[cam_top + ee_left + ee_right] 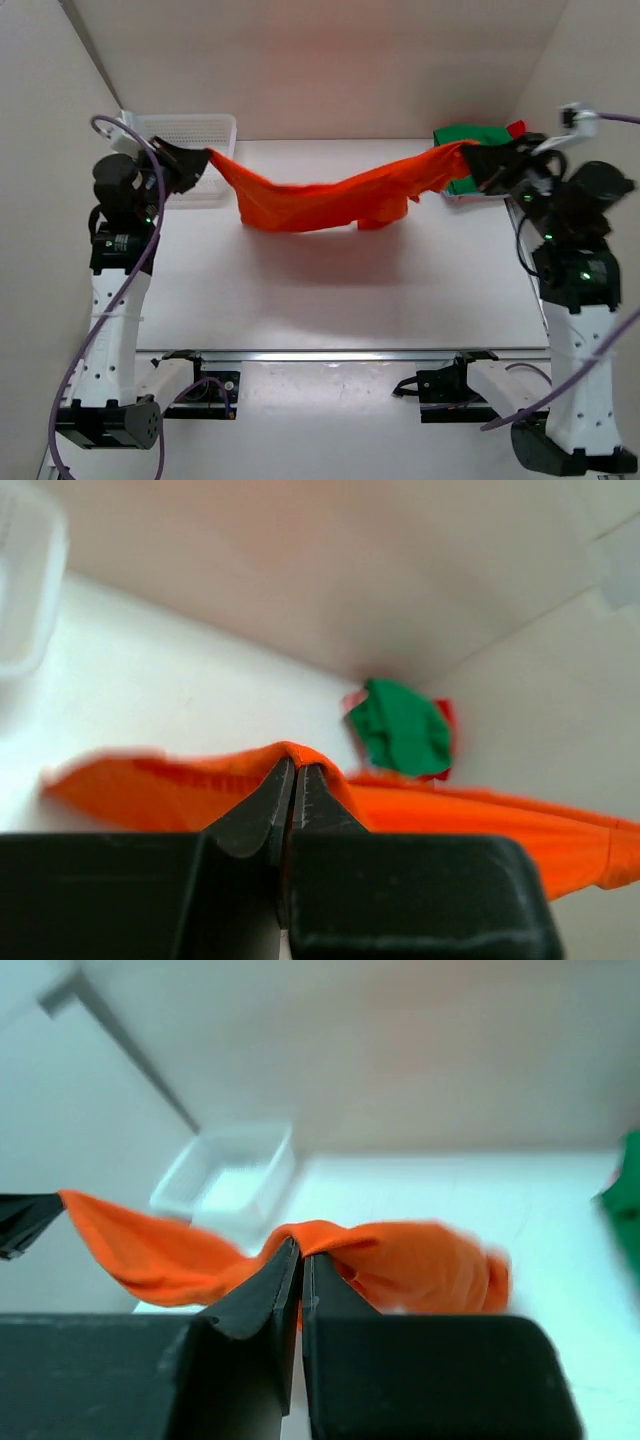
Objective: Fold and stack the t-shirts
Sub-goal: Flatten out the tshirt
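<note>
both tools clamped tight, left tool (203, 157), right tool (474, 152), orange t-shirt (320, 198) between

The bright orange cloth t-shirt (320, 200) hung stretched between the clamped jaws of the left gripper (207, 154) and the right gripper (470, 150), sagging in the middle.

On my screens the bright orange cloth t-shirt (320, 200) looks soft and matt, creased where it hangs. The green cloth t-shirt (400, 725) has the same dull, soft finish. The left gripper (295, 772) and right gripper (300, 1252) are dark matt plastic, smooth-faced. The white plastic mesh basket (190, 128) has a faint sheen. The white table (330, 300) reads to me as smooth and matt.
</note>
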